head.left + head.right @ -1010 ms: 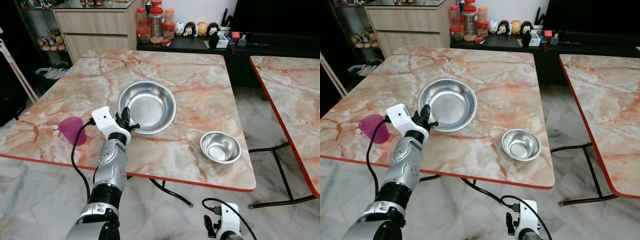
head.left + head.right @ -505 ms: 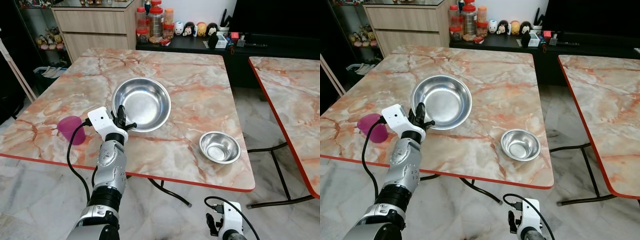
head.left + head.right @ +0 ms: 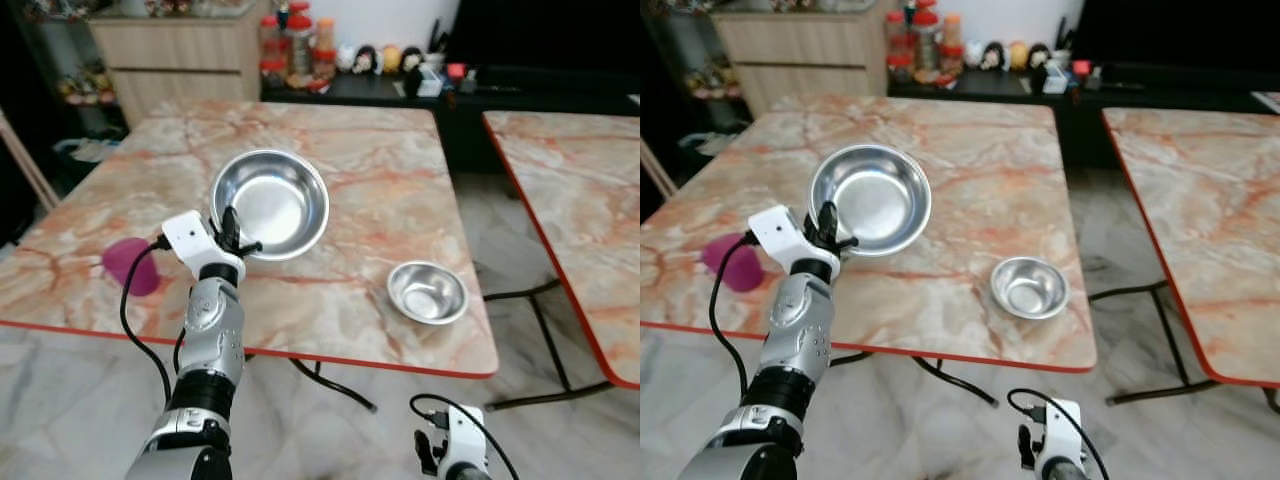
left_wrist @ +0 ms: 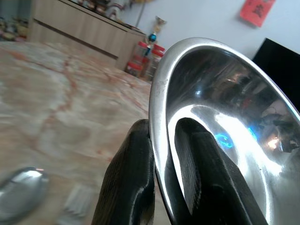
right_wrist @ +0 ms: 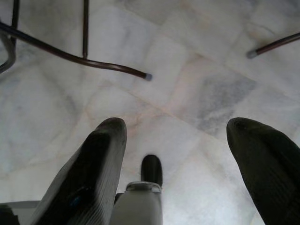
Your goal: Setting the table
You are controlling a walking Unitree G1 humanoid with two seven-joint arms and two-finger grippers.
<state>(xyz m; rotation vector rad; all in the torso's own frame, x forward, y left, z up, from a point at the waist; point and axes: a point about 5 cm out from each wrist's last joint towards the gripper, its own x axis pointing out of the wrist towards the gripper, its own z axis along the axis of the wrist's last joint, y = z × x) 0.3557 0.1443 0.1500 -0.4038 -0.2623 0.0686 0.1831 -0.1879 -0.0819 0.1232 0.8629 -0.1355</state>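
The large steel bowl [image 3: 268,203] is pinched at its near rim by the left gripper [image 3: 230,232], jaws closed across the wall for repositioning on the bench [image 3: 400,190]; the right gripper [image 5: 176,140] hangs idle, jaws wide apart.

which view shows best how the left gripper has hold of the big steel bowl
The left wrist view: the left gripper pinches the big bowl by its rim, one finger inside, one outside. The two eye views show the bowl whole, tilted over the table, but the grip itself is tiny there.

Both the large bowl [image 3: 270,203] and the small bowl [image 3: 427,292] were polished, mirror-bright steel. The table [image 3: 400,220] wore glossy marble-patterned laminate. At nine o'clock, the magenta cup [image 3: 129,266] looked like matt plastic.
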